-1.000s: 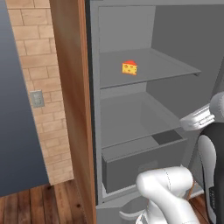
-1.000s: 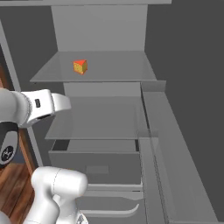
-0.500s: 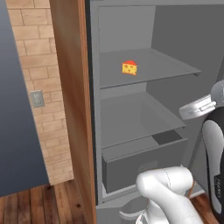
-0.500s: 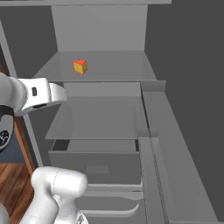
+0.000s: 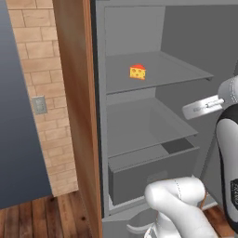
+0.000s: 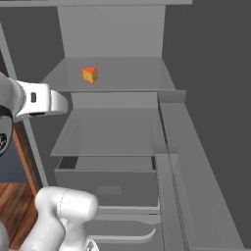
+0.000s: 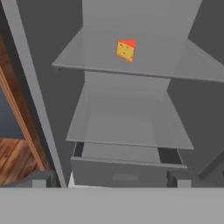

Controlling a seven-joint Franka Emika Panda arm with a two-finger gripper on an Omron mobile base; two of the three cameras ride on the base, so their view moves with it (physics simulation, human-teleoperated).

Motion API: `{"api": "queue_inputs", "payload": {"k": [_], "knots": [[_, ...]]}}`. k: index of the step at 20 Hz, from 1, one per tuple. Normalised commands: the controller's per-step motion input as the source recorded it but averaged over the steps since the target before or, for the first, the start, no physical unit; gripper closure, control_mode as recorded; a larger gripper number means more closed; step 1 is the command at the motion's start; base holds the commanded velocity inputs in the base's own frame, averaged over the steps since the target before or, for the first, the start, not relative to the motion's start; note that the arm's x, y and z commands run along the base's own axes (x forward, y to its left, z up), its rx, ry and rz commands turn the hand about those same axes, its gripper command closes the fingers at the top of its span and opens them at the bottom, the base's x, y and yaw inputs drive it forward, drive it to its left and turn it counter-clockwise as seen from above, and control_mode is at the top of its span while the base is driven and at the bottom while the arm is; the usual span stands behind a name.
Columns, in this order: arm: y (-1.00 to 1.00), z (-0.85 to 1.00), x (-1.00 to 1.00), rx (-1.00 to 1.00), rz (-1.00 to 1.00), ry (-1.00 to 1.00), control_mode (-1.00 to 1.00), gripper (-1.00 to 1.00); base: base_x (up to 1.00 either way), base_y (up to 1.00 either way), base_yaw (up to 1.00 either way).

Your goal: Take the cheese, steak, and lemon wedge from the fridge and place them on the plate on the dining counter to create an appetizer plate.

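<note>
Tool [image 7: 112,181] spread wide, seemingly empty, faces the open fridge [image 7: 127,118]; cheese [image 7: 126,50] sits on the upper shelf [image 7: 175,61].

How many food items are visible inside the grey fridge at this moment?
1. The small orange-yellow cheese wedge with a red top edge lies on the upper grey shelf, toward its left side. The shelf below shows no food; the inside of the grey drawer is hidden.

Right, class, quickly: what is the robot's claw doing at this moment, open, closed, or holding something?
Claw: open and empty, facing the fridge, well short of the cheese.
</note>
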Motion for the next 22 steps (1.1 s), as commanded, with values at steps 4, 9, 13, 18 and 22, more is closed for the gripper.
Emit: {"api": "queue_inputs", "payload": {"k": [4,9,13,18,22], "knots": [[0.12,0.19,0.19,0.08,0.0,0.0,-1.0,-1.0,0.0,0.0,0.0],[-0.01,0.36,0.13,0.13,0.0,-0.03,-1.0,-1.0,0.0,0.0,0.0],[-0.12,0.06,0.53,0.12,0.0,0.01,-1.0,-1.0,0.0,0.0,0.0],[-0.01,0.0,0.7,0.02,0.0,0.05,-1.0,-1.0,0.0,0.0,0.0],[0.0,-0.07,0.61,-0.04,0.0,0.0,-1.0,-1.0,0.0,0.0,0.0]]}}
